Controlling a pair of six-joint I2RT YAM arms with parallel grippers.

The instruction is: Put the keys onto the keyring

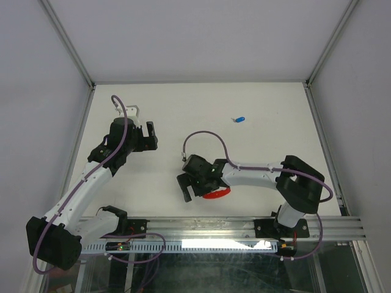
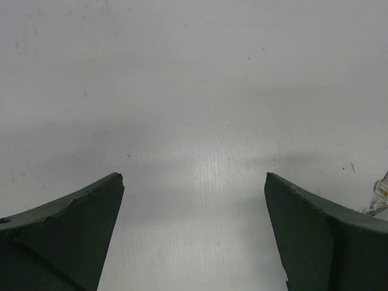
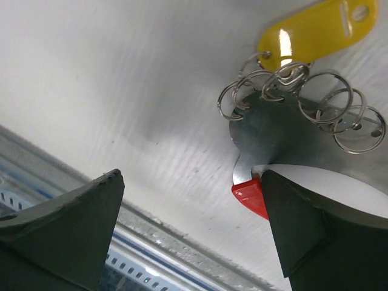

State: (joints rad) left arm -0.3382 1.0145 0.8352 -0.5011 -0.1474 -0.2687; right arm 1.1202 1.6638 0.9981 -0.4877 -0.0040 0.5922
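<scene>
The right hand (image 3: 191, 182) was held low over the desk (image 3: 121, 73), its two fingers spread wide and nothing pinched between them. Just ahead of this hand, off the finger (image 3: 315, 230) on the right of its wrist view, a cluster of silvery rings (image 3: 291, 97) was seen threaded along the edge of a flat grey metal plate (image 3: 285, 136) lying on the desk. A yellow plastic tag (image 3: 315, 27) was hung on one ring at the far side of the cluster, farther from the hand than the plate. A red piece (image 3: 248, 195) was seen right at the tip of that same finger; whether it was touched could not be told. Beside the other finger, the metal rail (image 3: 54, 170) at the desk's near edge was visible. A blue key (image 1: 240, 119) was seen lying alone on the desk, well beyond the right hand's fingertips and well apart from the rings. The left hand (image 2: 194, 176) was likewise spread fully and held nothing, with only bare desk between its fingers. A small glinting thing (image 2: 382, 188) was caught at the picture's edge past one finger, but it could not be identified.
</scene>
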